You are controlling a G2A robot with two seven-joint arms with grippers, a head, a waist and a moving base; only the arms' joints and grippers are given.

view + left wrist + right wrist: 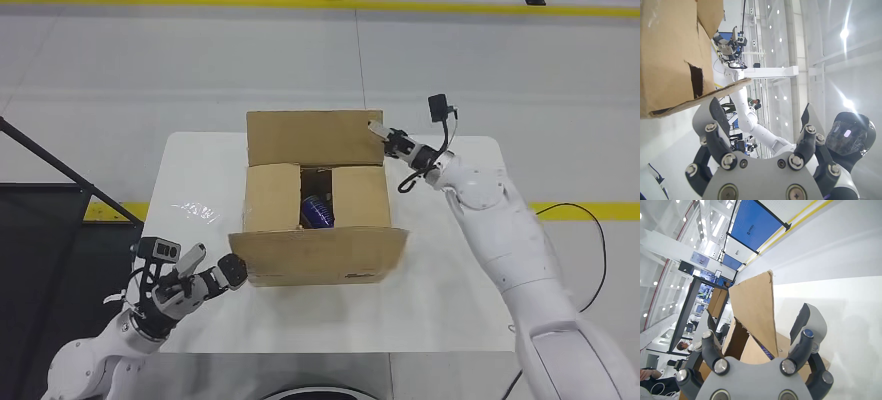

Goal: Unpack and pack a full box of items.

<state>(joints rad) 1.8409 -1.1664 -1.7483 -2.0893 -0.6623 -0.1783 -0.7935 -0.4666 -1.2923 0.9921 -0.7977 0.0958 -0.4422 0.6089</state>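
A brown cardboard box [272, 197] stands mid-table with its near and far flaps folded out. A dark blue item [318, 211] shows through the gap between the two inner flaps. My right gripper [378, 130] is at the right corner of the far flap [315, 137]. In the right wrist view that flap [753, 309] stands between the wide-apart fingers of the gripper [755, 318], which is open. My left gripper [235, 268] is at the left corner of the near flap [320, 256]. It is open [761, 111], with one finger [718, 113] just under the flap's edge [702, 96].
The white table [450, 290] has bare room on both sides of the box. A crumpled piece of clear plastic [195, 210] lies left of the box. A black frame [50, 160] stands off the table's left side.
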